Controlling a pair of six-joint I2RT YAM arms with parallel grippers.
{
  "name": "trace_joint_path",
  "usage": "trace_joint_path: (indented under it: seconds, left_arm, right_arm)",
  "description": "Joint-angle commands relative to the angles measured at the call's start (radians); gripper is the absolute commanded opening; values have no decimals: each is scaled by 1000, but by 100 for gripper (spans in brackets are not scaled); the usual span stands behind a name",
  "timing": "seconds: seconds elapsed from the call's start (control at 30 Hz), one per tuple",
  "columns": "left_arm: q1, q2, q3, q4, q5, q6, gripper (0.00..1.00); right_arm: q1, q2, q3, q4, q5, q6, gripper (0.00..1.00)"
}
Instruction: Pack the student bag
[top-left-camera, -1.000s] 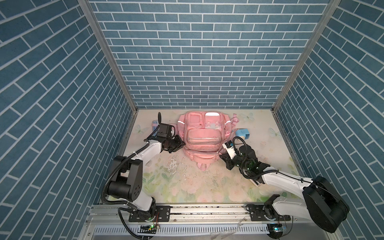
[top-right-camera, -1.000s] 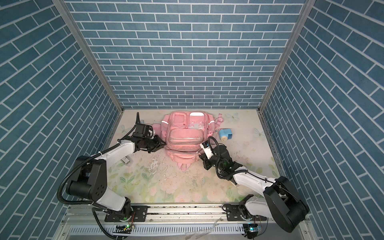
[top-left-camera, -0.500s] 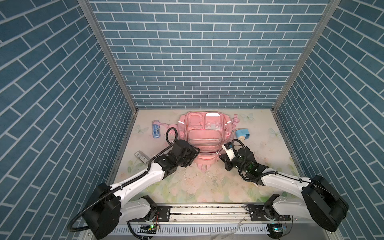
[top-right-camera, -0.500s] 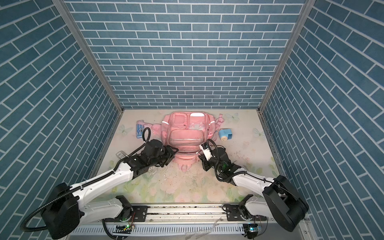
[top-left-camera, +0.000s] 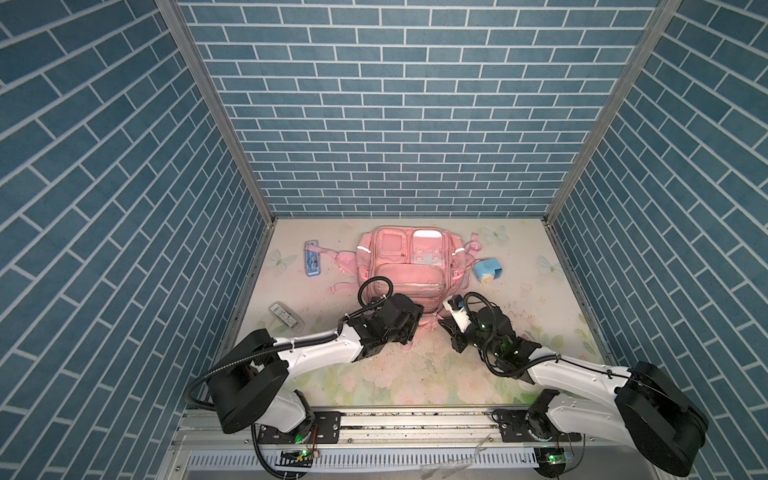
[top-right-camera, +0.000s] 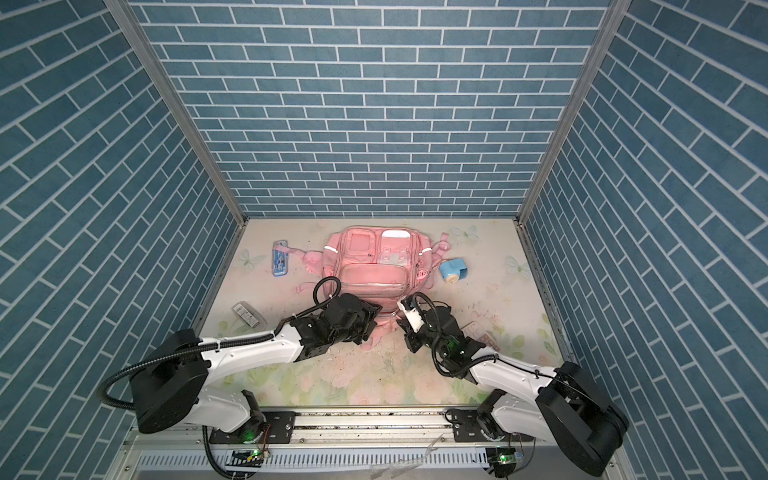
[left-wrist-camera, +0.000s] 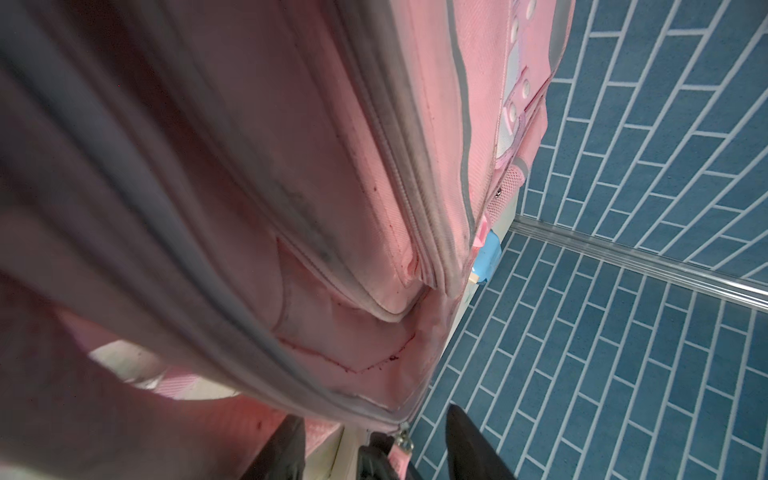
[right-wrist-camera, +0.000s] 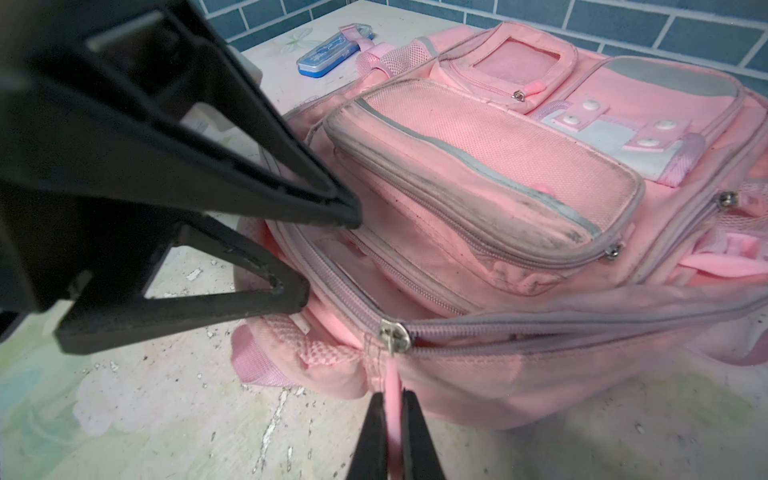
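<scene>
The big soft pink fabric backpack (top-left-camera: 405, 266) (right-wrist-camera: 498, 166) lies flat on the pale table sheet with printed flowers (top-left-camera: 395, 382). It is in the middle toward the back wall, with its front pockets facing up. Both arms reach to its near edge.

The right gripper (right-wrist-camera: 391, 399) has its two black fingers pressed together on a thin pink pull strip (right-wrist-camera: 392, 378). This strip hangs from the small metal zipper slider (right-wrist-camera: 395, 332) of the long grey zipper at the near edge of the bag. To the side of the slider the two rows of zipper teeth stand a little apart.

The left gripper (right-wrist-camera: 332, 253) is at the same edge, just beside the right one. Its fingers are about half open. One fingertip (right-wrist-camera: 353, 216) is at the fabric below the front pocket and the other is lower, at the rim of the bag. If they press the fabric, I cannot tell.

A flat blue plastic pencil case (top-left-camera: 311, 258) lies left of the bag, touching a pink strap. A light blue plastic item with a round cream front (top-left-camera: 487, 270) stands just beside the bag's right side. A small grey packet (top-left-camera: 284, 313) lies apart, near the left wall.
</scene>
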Motion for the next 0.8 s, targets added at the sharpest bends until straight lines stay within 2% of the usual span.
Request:
trace_joint_path:
  seconds: [0.0, 0.17, 0.2, 0.27, 0.33, 0.4, 0.43, 0.67, 0.77]
  left_arm:
    - [-4, 41, 53, 0, -27, -21, 55]
    - [5, 96, 56, 17, 10, -14, 50]
    - [10, 103, 42, 31, 27, -20, 47]
    - [22, 105, 7, 82, 44, -21, 36]
    - [31, 99, -14, 100, 43, -19, 17]
    - [45, 95, -22, 103, 52, -3, 2]
    - [54, 93, -27, 110, 66, 6, 0]
    - [99, 30, -61, 143, 116, 63, 0]
    - [119, -22, -90, 149, 128, 82, 0]
  right_arm:
    - [22, -23, 1, 66, 8, -50, 0]
    - [48, -10, 10, 62, 40, -65, 0]
    - [50, -8, 10, 62, 52, -66, 0]
    - [56, -9, 10, 65, 67, -65, 0]
    - [61, -16, 8, 64, 82, -63, 0]
    - [67, -30, 9, 68, 100, -62, 0]
    - [69, -36, 7, 72, 105, -64, 0]
    - [69, -42, 15, 62, 154, -45, 0]
    - [69, -72, -7, 90, 212, -30, 0]
